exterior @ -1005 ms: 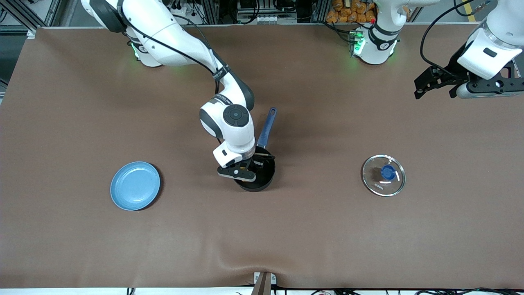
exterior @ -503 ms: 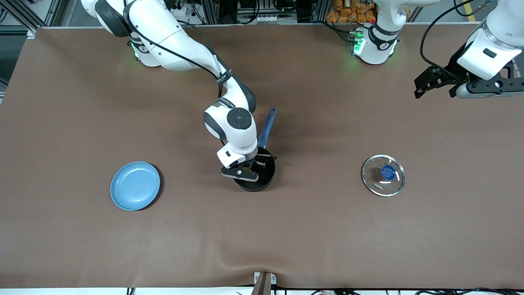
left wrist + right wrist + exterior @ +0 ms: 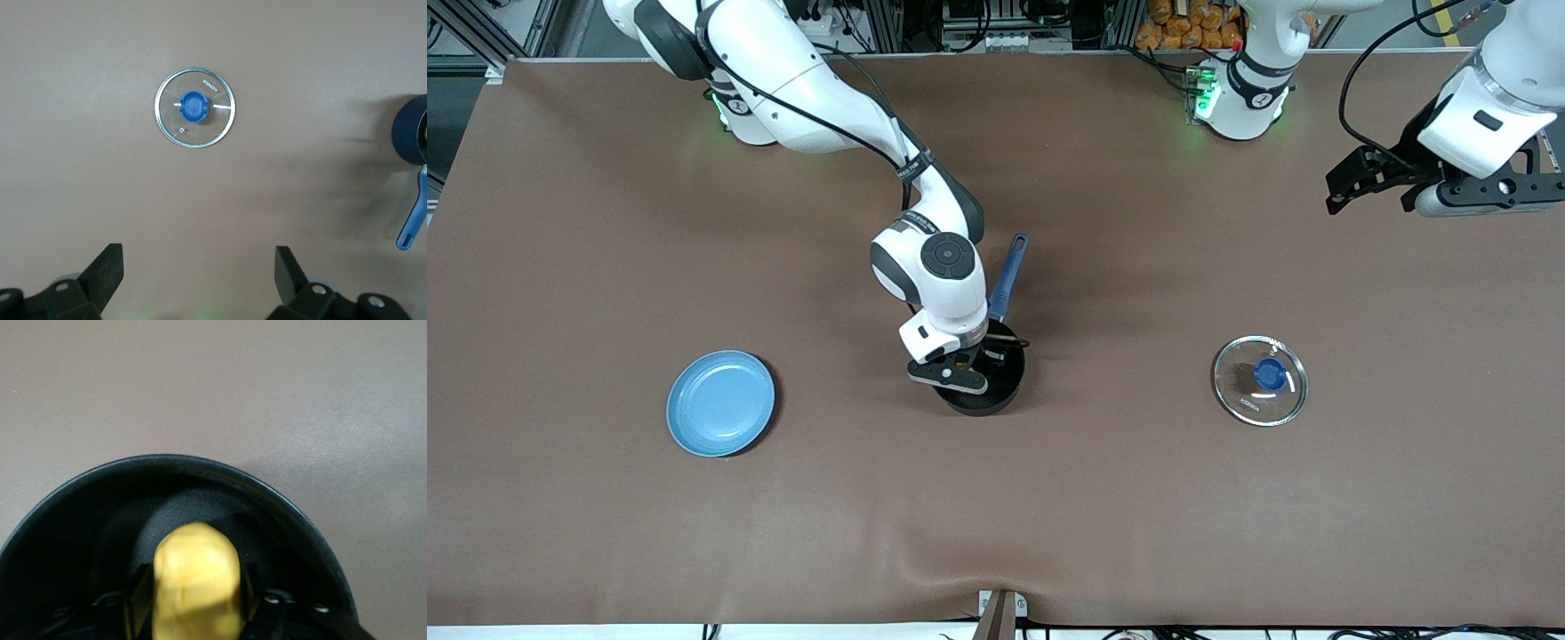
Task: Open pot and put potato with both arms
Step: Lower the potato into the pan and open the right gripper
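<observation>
The black pot [image 3: 1000, 391] with its blue handle [image 3: 1007, 274] stands uncovered mid-table. My right gripper [image 3: 964, 363] reaches down into it. In the right wrist view the right gripper [image 3: 195, 603] is opening around the yellow potato [image 3: 197, 577], inside the pot's rim [image 3: 200, 462] just above the pot's floor. My left gripper [image 3: 1369, 182] is open and empty, raised over the table at the left arm's end and waiting; its wrist view shows the open left gripper [image 3: 199, 270] and part of the pot [image 3: 408, 130].
The glass lid with blue knob [image 3: 1260, 380] lies flat on the table toward the left arm's end, also in the left wrist view [image 3: 195, 108]. A light-blue plate [image 3: 720, 403] lies toward the right arm's end.
My right gripper has shifted slightly toward the left arm's end and settled over the pot's middle with the potato. The left arm has barely moved.
</observation>
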{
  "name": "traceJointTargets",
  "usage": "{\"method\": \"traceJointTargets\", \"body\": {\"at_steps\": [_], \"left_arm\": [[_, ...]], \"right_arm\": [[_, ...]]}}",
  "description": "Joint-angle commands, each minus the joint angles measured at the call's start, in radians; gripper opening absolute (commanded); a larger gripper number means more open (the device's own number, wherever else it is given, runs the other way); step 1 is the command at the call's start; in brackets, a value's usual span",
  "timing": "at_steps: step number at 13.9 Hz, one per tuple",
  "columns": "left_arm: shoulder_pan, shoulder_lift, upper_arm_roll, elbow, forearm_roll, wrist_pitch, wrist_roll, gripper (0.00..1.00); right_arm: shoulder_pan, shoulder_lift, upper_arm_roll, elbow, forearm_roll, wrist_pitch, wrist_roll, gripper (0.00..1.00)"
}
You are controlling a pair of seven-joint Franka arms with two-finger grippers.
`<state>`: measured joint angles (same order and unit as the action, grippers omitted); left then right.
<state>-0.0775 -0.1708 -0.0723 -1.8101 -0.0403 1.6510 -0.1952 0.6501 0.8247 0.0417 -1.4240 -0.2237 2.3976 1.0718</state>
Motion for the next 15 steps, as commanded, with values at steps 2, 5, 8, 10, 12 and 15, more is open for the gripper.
{"method": "traceJointTargets", "body": {"at_steps": [2,5,8,10,12,15], "left_arm": [[0.007,-0.001,0.002,0.001,-0.018,-0.011,0.008,1.00],[0.008,-0.001,0.002,0.003,-0.019,-0.011,0.008,1.00],[0.008,-0.003,0.005,0.003,-0.019,-0.013,0.010,1.00],[0.010,-0.003,0.005,0.000,-0.020,-0.013,0.010,1.00],[0.008,-0.003,0.005,0.000,-0.020,-0.013,0.010,1.00],[0.008,-0.003,0.005,-0.002,-0.020,-0.013,0.008,1.00]], "right_arm": [[0.010,0.016,-0.006,0.027,-0.023,-0.005,0.037,0.97],[-0.012,-0.015,-0.005,0.034,-0.014,-0.021,0.027,1.00],[-0.026,-0.073,0.000,0.040,-0.013,-0.087,0.027,1.00],[-0.036,-0.131,0.000,0.040,-0.011,-0.153,0.022,1.00],[-0.075,-0.215,0.003,0.040,0.001,-0.249,0.011,1.00],[-0.134,-0.349,0.001,0.040,0.014,-0.450,-0.123,1.00]]}}
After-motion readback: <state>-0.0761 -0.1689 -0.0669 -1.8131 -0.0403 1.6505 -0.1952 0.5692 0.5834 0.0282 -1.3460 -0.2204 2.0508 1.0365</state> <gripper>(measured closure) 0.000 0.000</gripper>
